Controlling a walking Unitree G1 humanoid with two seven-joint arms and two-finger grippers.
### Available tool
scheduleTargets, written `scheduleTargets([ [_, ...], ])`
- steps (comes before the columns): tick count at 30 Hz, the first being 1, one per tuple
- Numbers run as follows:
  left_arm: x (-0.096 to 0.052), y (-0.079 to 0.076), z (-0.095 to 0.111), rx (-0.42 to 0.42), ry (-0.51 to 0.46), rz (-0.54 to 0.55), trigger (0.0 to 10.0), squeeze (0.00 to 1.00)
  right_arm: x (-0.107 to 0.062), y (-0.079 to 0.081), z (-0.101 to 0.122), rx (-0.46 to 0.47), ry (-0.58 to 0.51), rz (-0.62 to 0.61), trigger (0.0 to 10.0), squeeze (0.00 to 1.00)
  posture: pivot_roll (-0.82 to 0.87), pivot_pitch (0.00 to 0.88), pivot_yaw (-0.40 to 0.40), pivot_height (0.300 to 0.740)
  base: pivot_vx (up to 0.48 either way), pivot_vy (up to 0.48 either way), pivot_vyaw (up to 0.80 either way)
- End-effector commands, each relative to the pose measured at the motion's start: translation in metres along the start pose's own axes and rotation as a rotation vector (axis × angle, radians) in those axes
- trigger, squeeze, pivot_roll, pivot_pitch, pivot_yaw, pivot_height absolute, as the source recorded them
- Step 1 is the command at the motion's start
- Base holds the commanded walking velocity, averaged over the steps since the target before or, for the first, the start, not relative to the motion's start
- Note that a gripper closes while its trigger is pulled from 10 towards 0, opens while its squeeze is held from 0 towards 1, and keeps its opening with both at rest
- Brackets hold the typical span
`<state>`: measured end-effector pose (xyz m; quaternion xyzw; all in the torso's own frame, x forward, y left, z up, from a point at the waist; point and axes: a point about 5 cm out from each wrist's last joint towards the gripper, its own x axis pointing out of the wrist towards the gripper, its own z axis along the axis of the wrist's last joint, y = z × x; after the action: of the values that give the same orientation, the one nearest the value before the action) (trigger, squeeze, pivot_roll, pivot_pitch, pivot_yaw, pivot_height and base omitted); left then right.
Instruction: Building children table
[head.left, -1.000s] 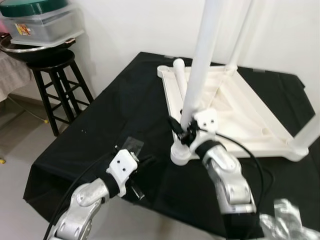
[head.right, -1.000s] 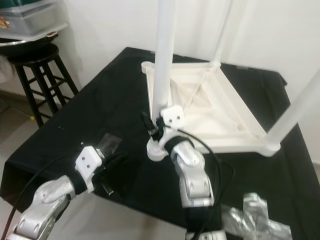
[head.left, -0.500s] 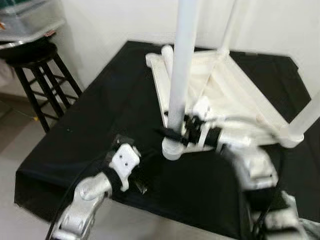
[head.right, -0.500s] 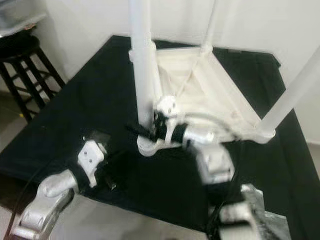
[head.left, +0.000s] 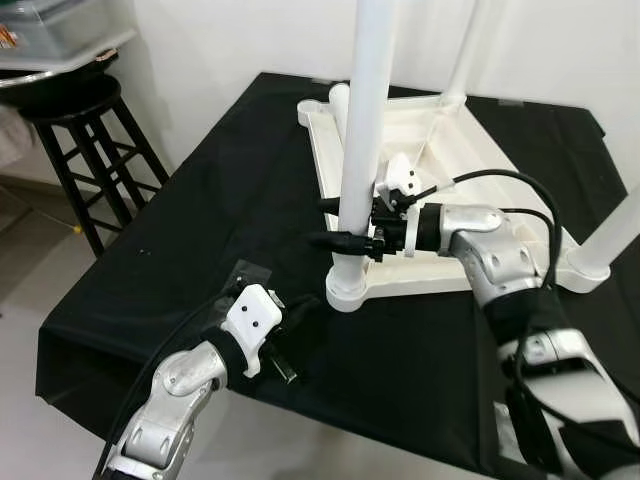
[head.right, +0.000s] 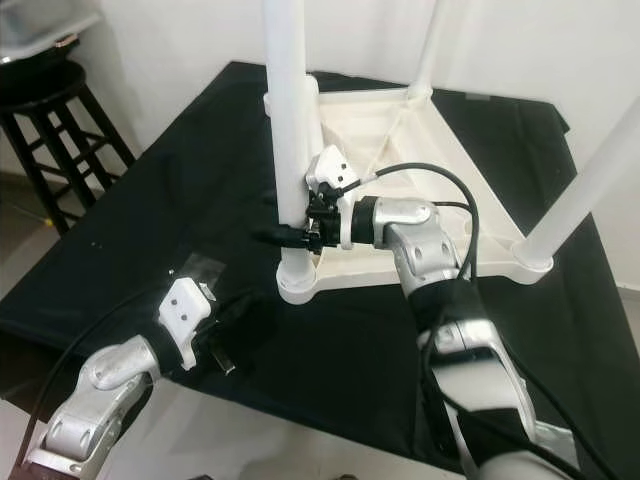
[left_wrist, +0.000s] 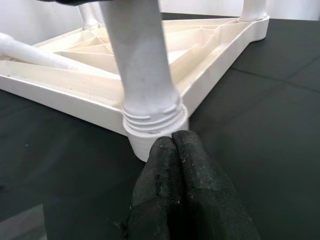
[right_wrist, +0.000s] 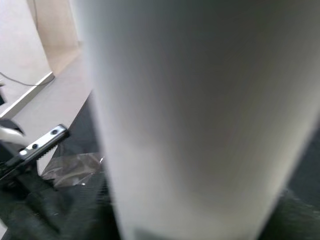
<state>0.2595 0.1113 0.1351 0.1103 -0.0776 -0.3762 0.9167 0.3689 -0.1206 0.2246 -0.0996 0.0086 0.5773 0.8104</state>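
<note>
Right now I'm screwing in the near leg (head.left: 362, 130): right gripper (head.left: 345, 228) fingers clamped round it. Left gripper (left_wrist: 175, 150) fingers shut, empty. Next: twist till seated in corner socket (head.left: 347, 290).

A plain white plastic table top (head.left: 470, 190) with white legs (head.left: 362, 140) lies on a plain black cloth (head.left: 200, 230), beside a black wooden stool (head.left: 85, 150), while the silver arms end in black-fingered grippers, left (head.left: 300, 325) and right (head.left: 335, 225).
</note>
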Motion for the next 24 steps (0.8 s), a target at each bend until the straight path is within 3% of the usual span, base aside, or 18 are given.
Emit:
scheduleTargets([
  [1,-0.001,-0.004,-0.005,-0.018,0.020,-0.009,10.0,0.00,-0.002,-0.005,-0.004,0.003,0.018,-0.043,0.0,0.00,0.07,0.115,-0.038,0.740,0.000,0.000,0.00],
  [8,-0.002,-0.003,-0.005,-0.020,0.021,-0.009,10.0,0.00,-0.010,-0.011,-0.011,0.013,-0.007,-0.156,0.0,0.00,0.06,0.120,-0.036,0.740,0.000,0.000,0.00],
  [13,-0.003,-0.003,-0.005,-0.020,0.021,-0.008,10.0,0.00,-0.014,-0.006,-0.022,0.064,-0.033,-0.243,0.0,0.00,0.05,0.125,-0.035,0.740,0.000,0.000,0.00],
  [15,-0.004,-0.001,-0.005,-0.021,0.022,-0.006,10.0,0.00,-0.007,0.008,-0.045,0.126,-0.017,-0.405,0.0,0.00,0.04,0.129,-0.031,0.740,0.000,0.000,0.00],
  [16,-0.004,-0.001,-0.005,-0.021,0.022,-0.006,10.0,0.00,-0.007,0.008,-0.045,0.126,-0.017,-0.405,0.0,0.00,0.04,0.129,-0.031,0.740,0.000,0.000,0.00],
  [17,-0.005,0.001,-0.005,-0.023,0.024,-0.006,10.0,0.00,0.009,0.035,-0.070,0.236,-0.034,-0.748,0.0,0.00,0.04,0.132,-0.019,0.740,0.000,0.000,0.00],
  [18,-0.004,0.001,-0.005,-0.023,0.024,-0.007,10.0,0.00,0.013,0.049,-0.078,0.301,-0.029,-0.836,0.0,0.00,0.04,0.133,-0.018,0.740,0.000,0.000,0.00],
  [19,-0.004,0.001,-0.005,-0.023,0.024,-0.007,10.0,0.00,0.013,0.049,-0.078,0.301,-0.029,-0.836,0.0,0.00,0.04,0.133,-0.018,0.740,0.000,0.000,0.00],
  [21,-0.004,0.002,-0.006,-0.023,0.028,-0.011,10.0,0.00,0.033,0.070,-0.065,0.144,-0.025,-0.713,0.0,0.00,0.03,0.128,-0.004,0.740,0.000,0.000,0.00],
  [24,-0.004,0.001,-0.006,-0.024,0.028,-0.012,10.0,0.00,0.033,0.059,-0.064,0.144,-0.015,-0.706,0.0,0.00,0.04,0.125,-0.015,0.740,0.000,0.000,0.00],
])
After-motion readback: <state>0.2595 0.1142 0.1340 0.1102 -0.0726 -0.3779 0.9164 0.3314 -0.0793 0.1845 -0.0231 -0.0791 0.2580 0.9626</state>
